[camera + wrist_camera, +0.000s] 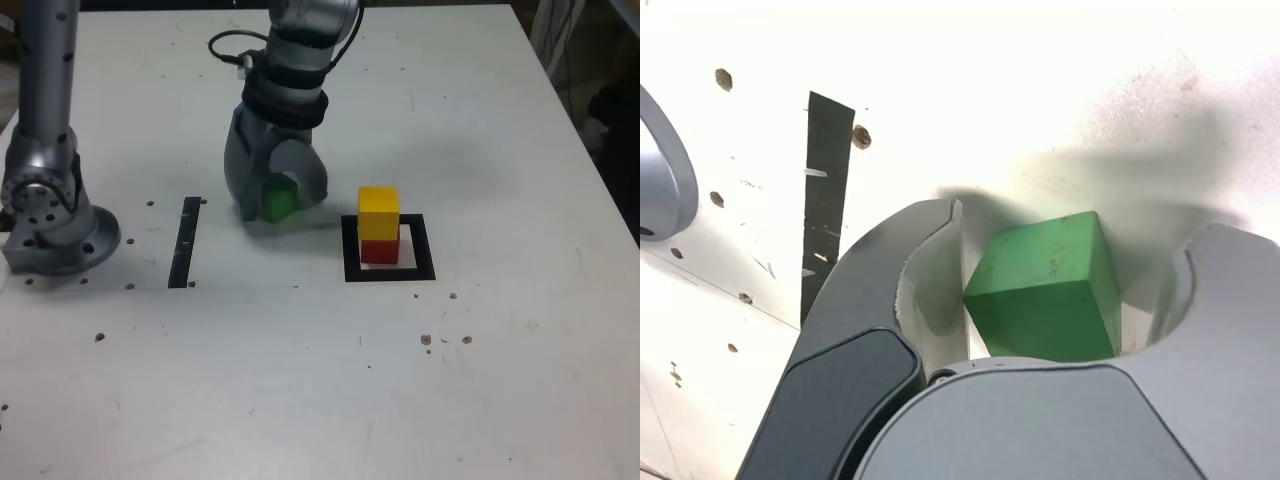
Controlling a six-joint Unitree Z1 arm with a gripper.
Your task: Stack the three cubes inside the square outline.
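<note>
Green cube [1045, 290] sits on the surface [300, 380] between the wide tool [277, 205] jaws, so centre it, close squarely, then lift clear toward the yellow cube [379, 212].

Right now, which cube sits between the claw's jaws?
The green cube, alone outside the square outline; the yellow cube is stacked on the red cube inside it.
</note>
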